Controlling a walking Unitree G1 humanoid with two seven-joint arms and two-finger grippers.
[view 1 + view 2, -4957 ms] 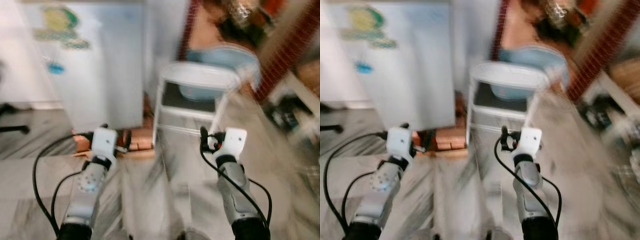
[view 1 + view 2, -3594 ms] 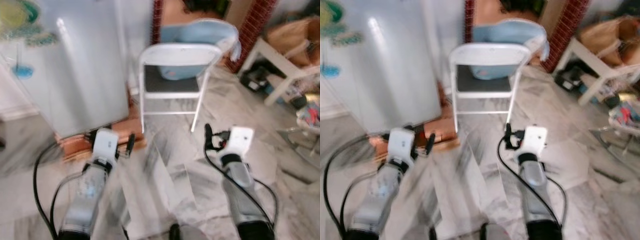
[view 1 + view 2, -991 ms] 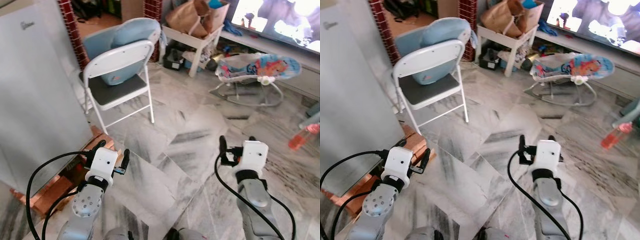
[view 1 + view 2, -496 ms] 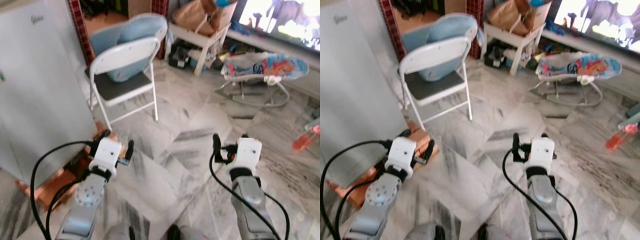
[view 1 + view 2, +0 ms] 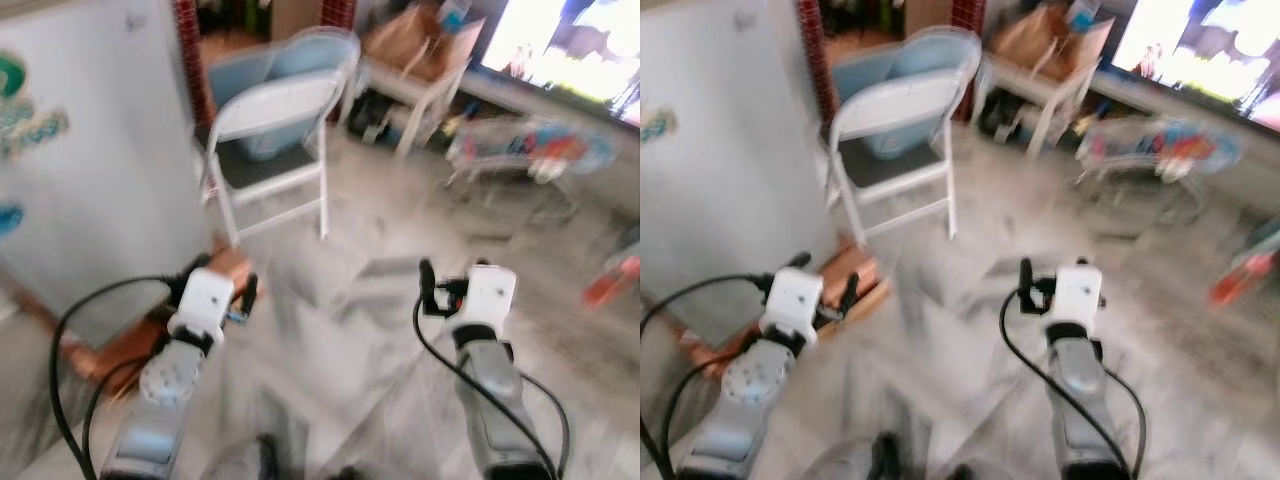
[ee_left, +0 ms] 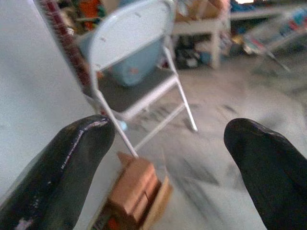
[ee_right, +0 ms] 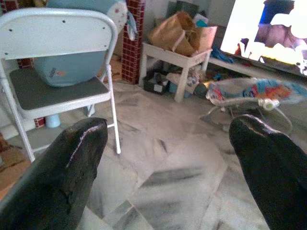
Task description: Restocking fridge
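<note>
Head views are blurry. Both arms reach fwd over the floor [image 5: 350, 330], which is smooth grey-and-white marble tile w/ dark streaks.

Left end effector [image 6: 168, 143] hangs low near the fridge, holding nothing. Its two fat black rounded fingers [image 6: 67, 163] are spread wide apart, shiny like rubber. Right end effector [image 7: 168, 158] is out in front on the right, over bare tile. Its fingers [image 7: 268, 163] are wide apart too, nothing between them. Each arm is silver metal w/ a boxy white wrist block and a black cable looping off it.

The fridge [image 5: 90, 160] is on the robot's left: a tall flat pale grey box, smooth front, door closed. It has green and blue stickers [image 5: 25, 105] on it. It sits on reddish-brown bricks [image 6: 136, 184], blocky and rough, just beside the left end effector.

Next to the fridge stands a folding chair [image 7: 53, 62]: thin white metal tube legs, curved white back w/ small holes, flat dark grey seat. A soft light-blue rounded thing [image 7: 67, 67] sits on the seat, behind the chair back. Behind it is a red brick pillar [image 7: 132, 33].

Further right is a small white worktop [image 7: 180, 57] w/ a crumpled brown paper bag [image 7: 175, 28] on top and clutter below. A baby bouncer [image 7: 254, 96] w/ bright patterned cloth and thin wire legs sits on the floor. A bright TV screen [image 7: 268, 33] glows behind it. An orange-red thing [image 5: 610, 280] lies far right, too blurry to tell what.
</note>
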